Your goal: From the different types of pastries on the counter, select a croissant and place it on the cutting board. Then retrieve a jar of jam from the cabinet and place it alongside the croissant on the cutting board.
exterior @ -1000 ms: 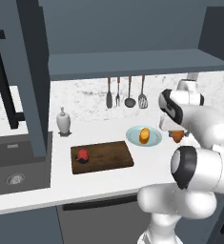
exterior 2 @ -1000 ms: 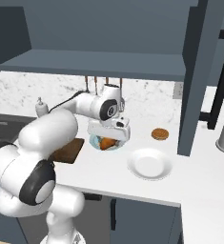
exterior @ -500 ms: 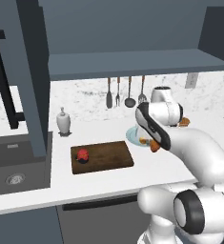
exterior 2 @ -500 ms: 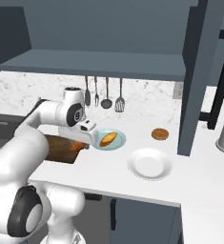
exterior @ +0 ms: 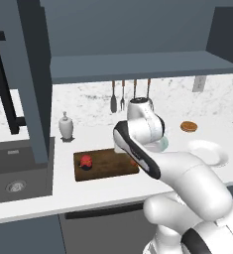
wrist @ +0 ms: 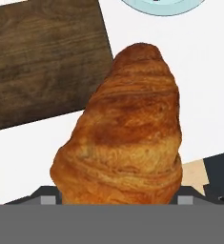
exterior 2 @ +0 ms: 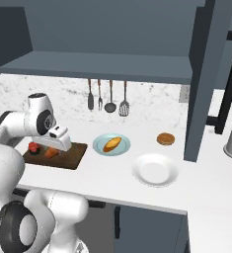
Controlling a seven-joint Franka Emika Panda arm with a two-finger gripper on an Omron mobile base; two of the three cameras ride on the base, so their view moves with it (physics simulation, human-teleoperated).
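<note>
- Grain on the cutting board (wrist: pixel 42 62) reads dark and streaky in my hand view; it is a flat rectangular slab lying on the counter (exterior 2: pixel 102 173), dark brown and wooden.
- On the board's left end I see the jar of jam (exterior: pixel 86 161), small, squat and red.
- My gripper (exterior 2: pixel 52 150) is clenched on the croissant (wrist: pixel 127 128): flaky, ridged, golden-brown, tapering to a blunt tip. It hangs over the board's right edge, partly over bare counter.
- From the right base view the croissant is just an orange sliver beneath the hand, close beside the jar; the hand view alone gives me its layered crust.
- Further right, that base view shows a pale blue plate (exterior 2: pixel 98 148) with an oblong yellow-orange bun (exterior 2: pixel 112 144), a flat brown disc pastry (exterior 2: pixel 165 139) and a white plate (exterior 2: pixel 155 170); my arm covers the blue plate in the left base view.
- A white bottle (exterior: pixel 65 126) stands left of the board.
- Utensils (exterior 2: pixel 107 96) hang on the marbled backsplash beneath a slate-blue shelf (exterior: pixel 138 64).
</note>
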